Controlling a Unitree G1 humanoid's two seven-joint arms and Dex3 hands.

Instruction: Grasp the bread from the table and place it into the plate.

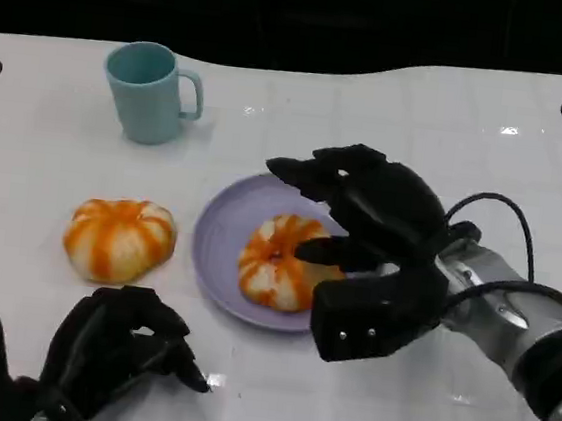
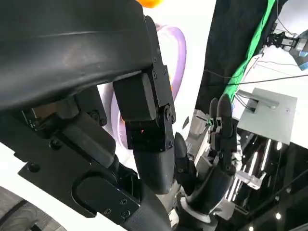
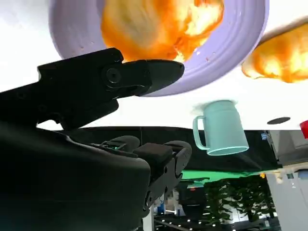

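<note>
One bread [image 1: 278, 260] on your plate [image 1: 220, 232] — R hand [image 1: 361, 211] spread above, holding nothing; L hand [image 1: 121, 345] curled, empty.

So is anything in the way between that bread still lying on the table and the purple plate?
Nothing stands between the bread on the table and the plate; bare table separates them. But another bread already lies in the plate, with the right hand over it.

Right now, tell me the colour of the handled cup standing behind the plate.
Pale teal, the handled ceramic-looking cup is plain and unpatterned; the head view shows it best.
</note>
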